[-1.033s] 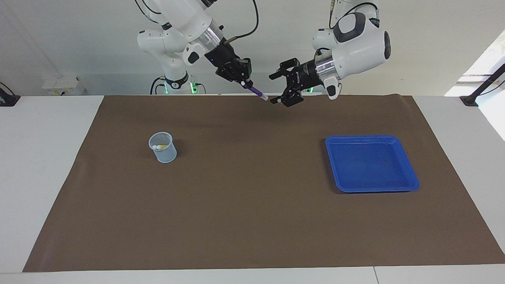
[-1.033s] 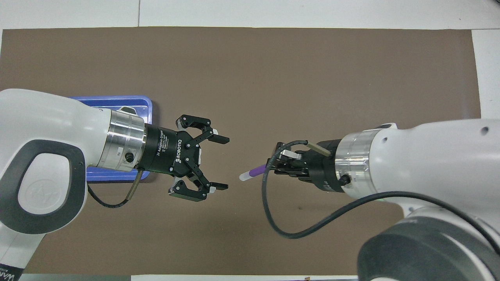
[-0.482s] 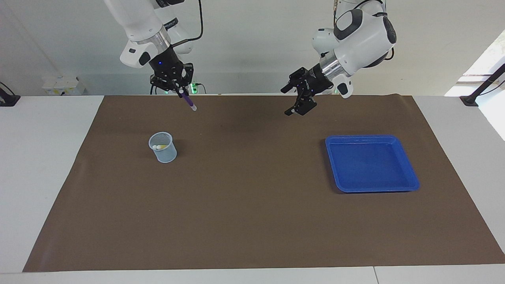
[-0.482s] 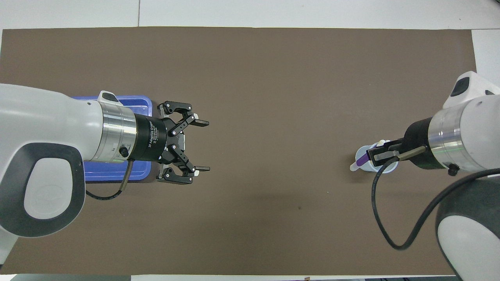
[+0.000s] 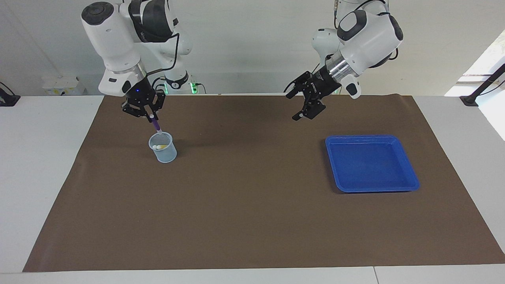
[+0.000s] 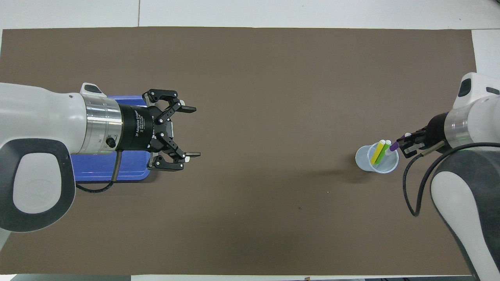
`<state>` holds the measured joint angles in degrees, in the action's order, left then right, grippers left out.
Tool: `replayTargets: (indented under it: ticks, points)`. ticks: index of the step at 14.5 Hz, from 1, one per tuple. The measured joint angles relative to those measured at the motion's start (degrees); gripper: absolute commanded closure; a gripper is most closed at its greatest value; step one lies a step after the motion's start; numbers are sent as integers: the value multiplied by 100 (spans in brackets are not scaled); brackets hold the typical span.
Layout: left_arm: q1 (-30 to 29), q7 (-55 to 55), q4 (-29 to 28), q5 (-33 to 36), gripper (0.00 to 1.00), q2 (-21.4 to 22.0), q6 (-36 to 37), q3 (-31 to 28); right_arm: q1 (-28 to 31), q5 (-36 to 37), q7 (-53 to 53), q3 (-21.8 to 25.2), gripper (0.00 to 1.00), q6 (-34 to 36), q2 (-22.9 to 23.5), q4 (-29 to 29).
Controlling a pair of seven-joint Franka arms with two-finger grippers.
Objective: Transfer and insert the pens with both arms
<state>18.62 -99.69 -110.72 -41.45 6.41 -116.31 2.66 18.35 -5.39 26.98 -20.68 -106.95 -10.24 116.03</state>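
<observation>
1. The right gripper [image 5: 151, 115], in the upper left of the facing view, has its jaws clamped on the purple pen [image 5: 156, 124], which hangs tilted with its pale tip at the rim of the cup [image 5: 165, 154].
2. The yellow pen [image 6: 377, 152] and green pen [image 6: 383, 150] lean inside that cup, at the right of the overhead view.
3. The left gripper [image 5: 305, 103], jaws spread apart and empty, waits in the air in the upper middle of the facing view.
4. The blue tray [image 5: 406, 182] lies right of centre on the brown mat [image 5: 252, 221].
</observation>
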Motion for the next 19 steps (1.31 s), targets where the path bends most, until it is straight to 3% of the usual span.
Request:
replayTargets:
  ticks: [4,6,7,8,9,13,15,19]
  points:
    - [-273,20,-3,382,0,0,-218,-24,19,4,2,-11,97,-364,-98,593]
    - [-319,363,-7,1028,0,0,-199,-22,69,4,-25,-11,78,-536,-98,818]
    - [-386,832,-14,1207,0,0,-121,-27,78,4,-67,-10,58,-602,-95,922]
    - [-489,1390,-16,1305,0,1,35,-49,77,4,-89,-16,19,-665,-93,992]
    - [-602,2088,-13,1437,0,2,248,-136,77,4,-103,-24,0,-689,-93,1025]
    - [-786,4893,158,2533,0,1,832,-669,79,-5,-149,-24,0,-493,-118,747]
    - [-784,5903,345,3143,0,-30,1019,-714,85,-130,-216,-5,0,180,-152,86]
    - [-770,7966,1222,3890,0,-317,2044,-708,327,-1390,-695,53,0,1740,-141,-1384]
